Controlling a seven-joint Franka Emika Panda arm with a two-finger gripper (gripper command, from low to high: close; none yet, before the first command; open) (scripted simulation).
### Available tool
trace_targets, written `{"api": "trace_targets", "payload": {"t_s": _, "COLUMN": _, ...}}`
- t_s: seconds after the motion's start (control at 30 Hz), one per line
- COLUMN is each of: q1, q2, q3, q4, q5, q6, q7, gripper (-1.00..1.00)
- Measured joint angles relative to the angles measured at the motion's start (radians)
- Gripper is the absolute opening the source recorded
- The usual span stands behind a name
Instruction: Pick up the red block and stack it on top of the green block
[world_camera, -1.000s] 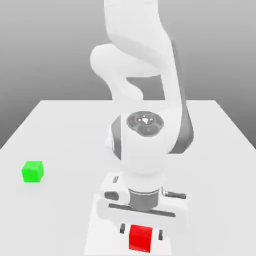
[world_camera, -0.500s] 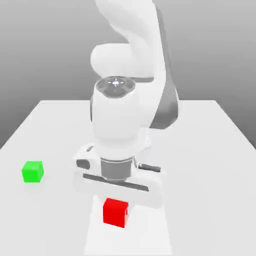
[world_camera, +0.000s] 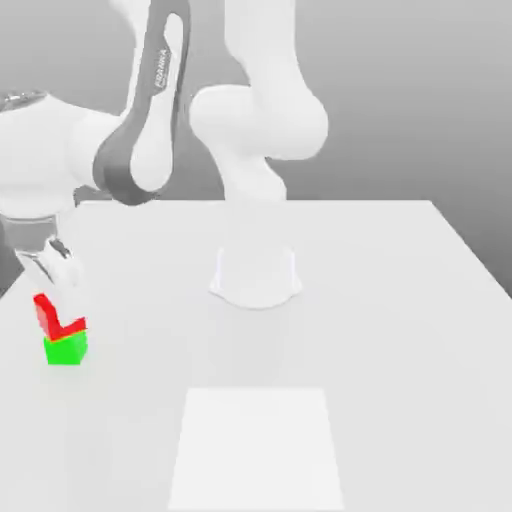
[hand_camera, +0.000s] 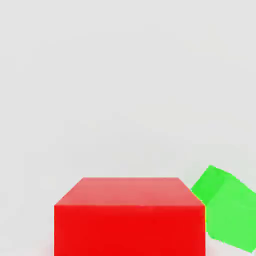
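A: Where is the red block (world_camera: 55, 316) found at this moment, and how is it kept there?

B: It is seen at the exterior view's left, close above the green block (world_camera: 66, 349), which rests on the white table (world_camera: 400, 330). It is held by the gripper (world_camera: 58, 278), whose fingers are closed on it. Whether the two blocks are already touching cannot be told.

A: Why is the red block shown tilted and not flat?

B: It is carried at an angle because the hand itself is leaned. In the hand view the red block (hand_camera: 130, 215) is seen in front, and the green block (hand_camera: 227, 210) is seen beside it and turned. So it is judged that the two are not yet aligned.

A: Why is the grip not released?

B: A release is judged to be too early. If the block is dropped tilted and off centre, it can slide from the green one. First the block must be levelled and centred, and then lowered.

A: How far is the task judged to be?

B: The picking is done; only the placing is left.
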Motion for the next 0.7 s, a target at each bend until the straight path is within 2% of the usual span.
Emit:
{"api": "trace_targets", "payload": {"t_s": 0.07, "q1": -0.040, "q2": -0.025, "q3": -0.037, "q4": -0.023, "q5": -0.005, "q6": -0.001, "q7": -0.009, "gripper": -1.00}}
{"api": "trace_targets", "payload": {"t_s": 0.2, "q1": -0.021, "q2": 0.001, "q3": -0.065, "q4": -0.029, "q5": 0.098, "q6": 0.019, "q7": -0.087, "gripper": -1.00}}
{"api": "trace_targets", "payload": {"t_s": 0.47, "q1": 0.040, "q2": 0.095, "q3": -0.075, "q4": -0.017, "q5": 0.314, "q6": 0.060, "q7": -0.241, "gripper": -1.00}}
{"api": "trace_targets", "payload": {"t_s": 0.7, "q1": 0.040, "q2": 0.168, "q3": -0.053, "q4": -0.010, "q5": 0.411, "q6": 0.103, "q7": -0.310, "gripper": -1.00}}
